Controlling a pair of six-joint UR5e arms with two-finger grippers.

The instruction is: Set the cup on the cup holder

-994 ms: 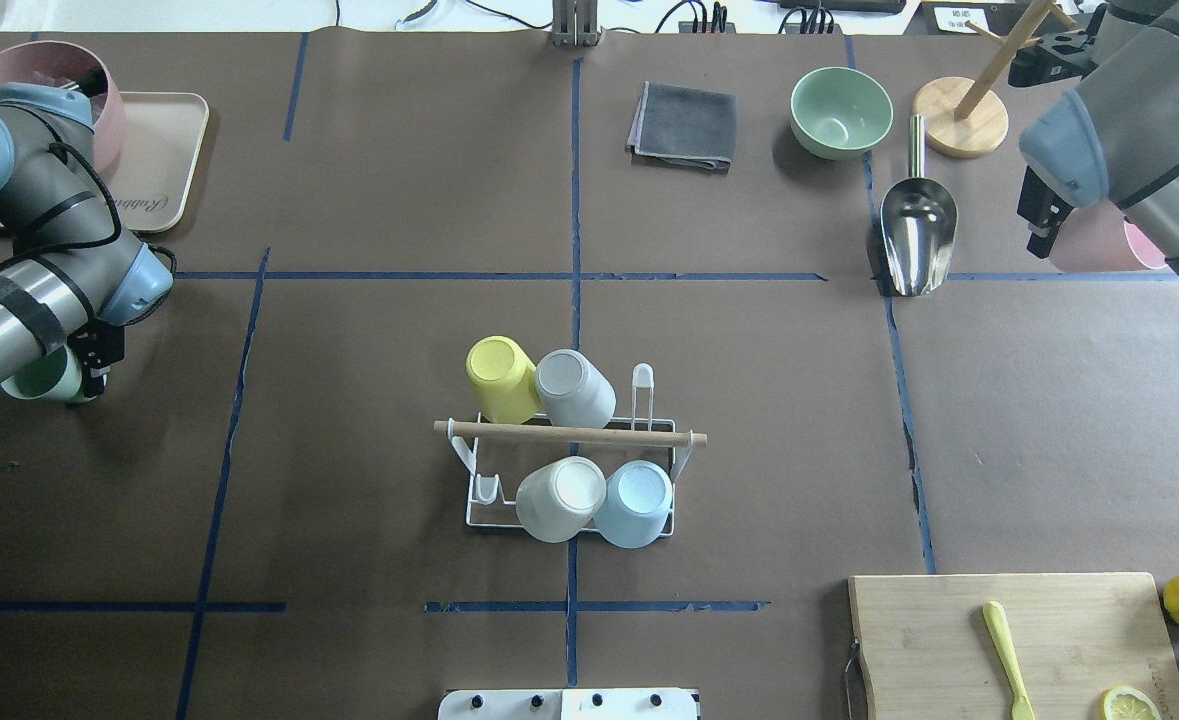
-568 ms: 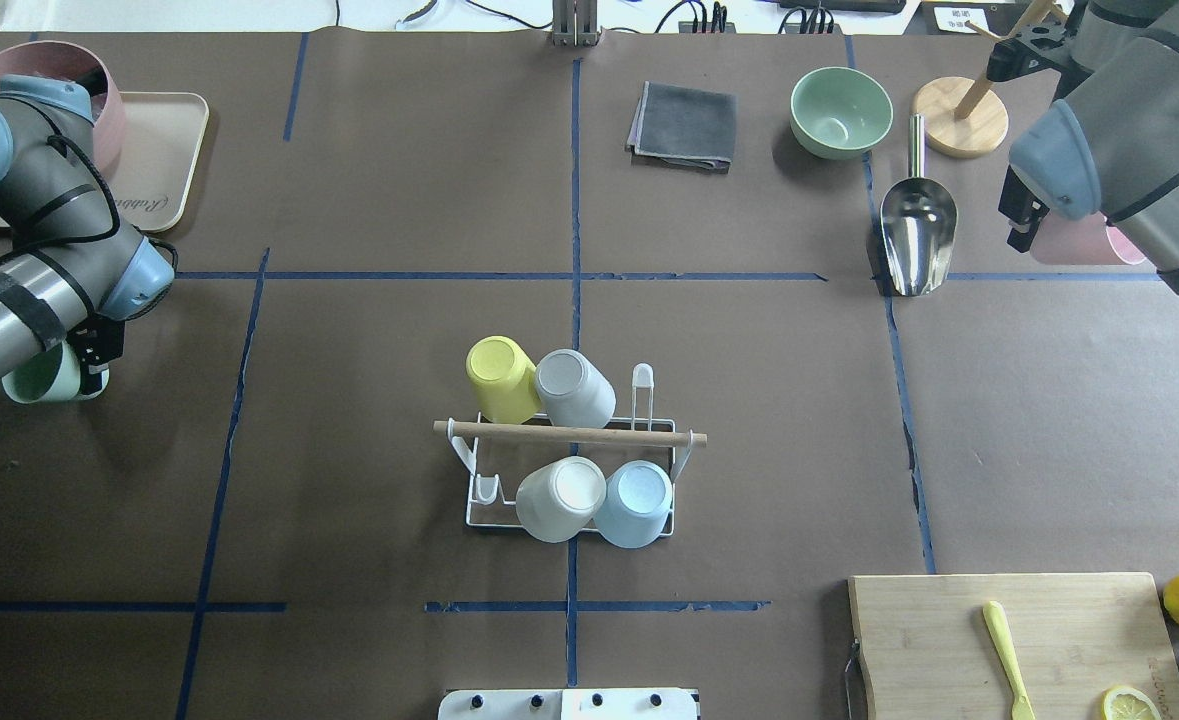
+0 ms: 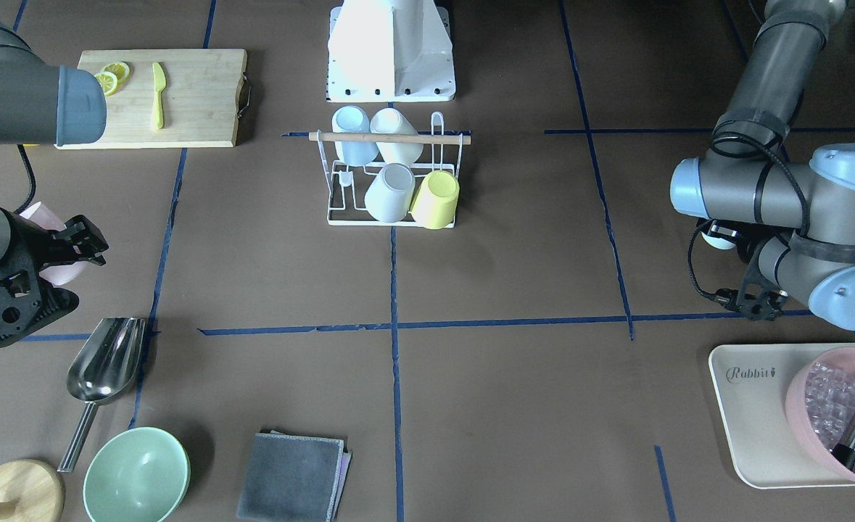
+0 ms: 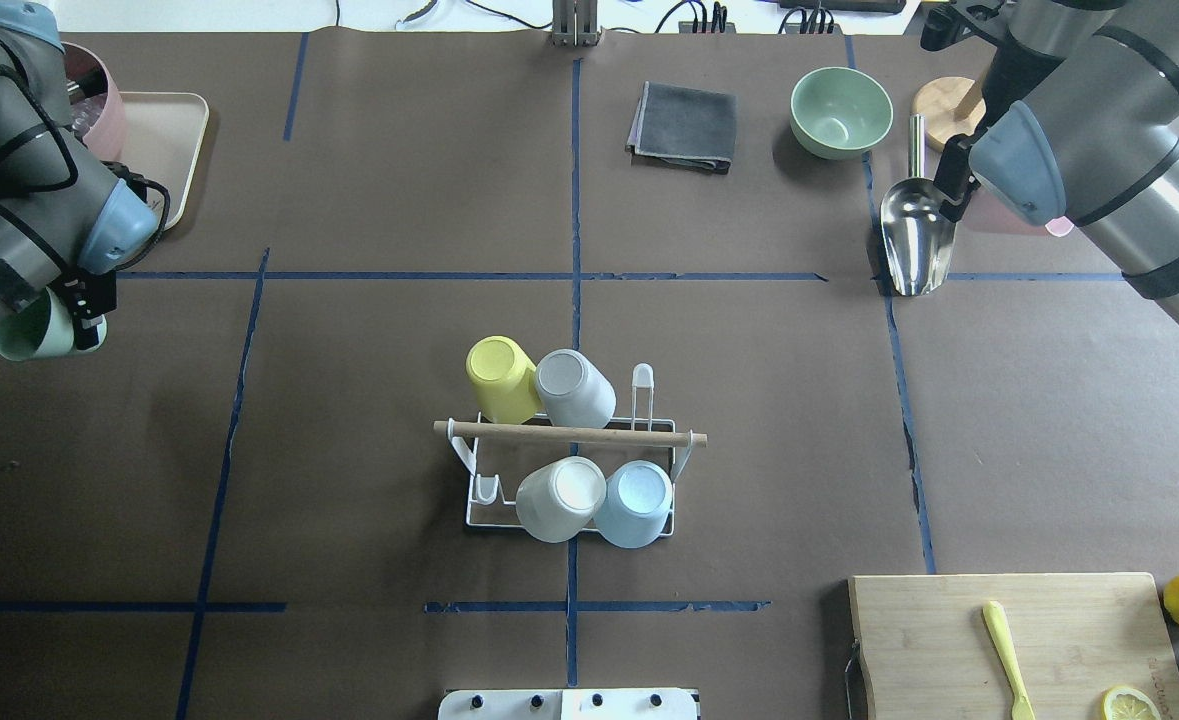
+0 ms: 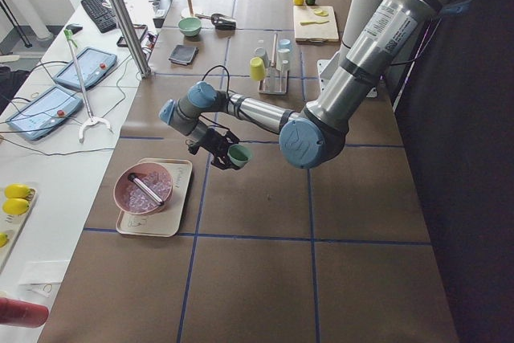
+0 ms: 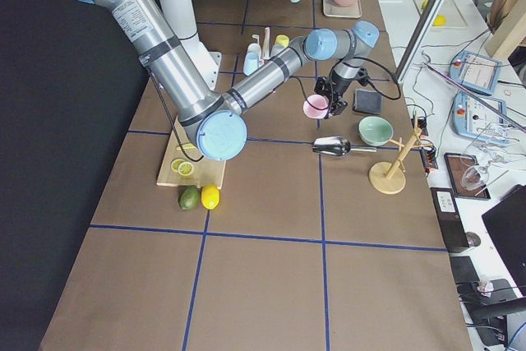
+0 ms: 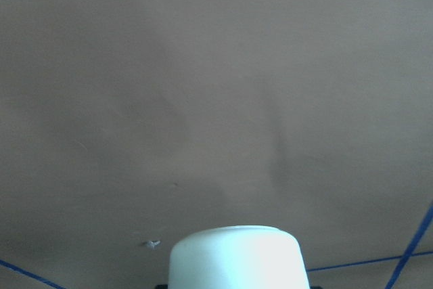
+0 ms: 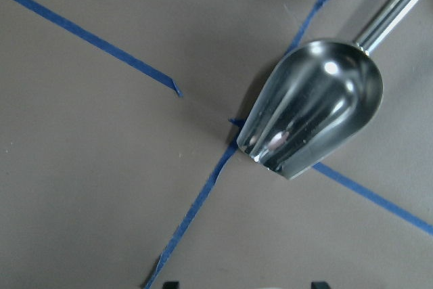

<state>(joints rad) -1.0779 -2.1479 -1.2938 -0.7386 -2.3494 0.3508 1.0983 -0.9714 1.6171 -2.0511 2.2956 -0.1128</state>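
- The left fingers (image 4: 92, 318) are clamped on a green cup (image 4: 21, 335), held above the left side of the table (image 4: 349, 200), well apart from the goal.
- The cup holder (image 4: 569, 434) stands in the middle with four cups (image 4: 561, 498) on it. Two prongs look free: the near left prong (image 4: 486, 488) and the far right prong (image 4: 642, 382).
- The right fingers (image 3: 83, 235) are clamped on a pink cup (image 6: 316, 107), near the scoop (image 4: 916, 235).
- I think it is best to bring one cup at a time, mouth down, straight over a free prong and clear of the rod (image 4: 509, 430).
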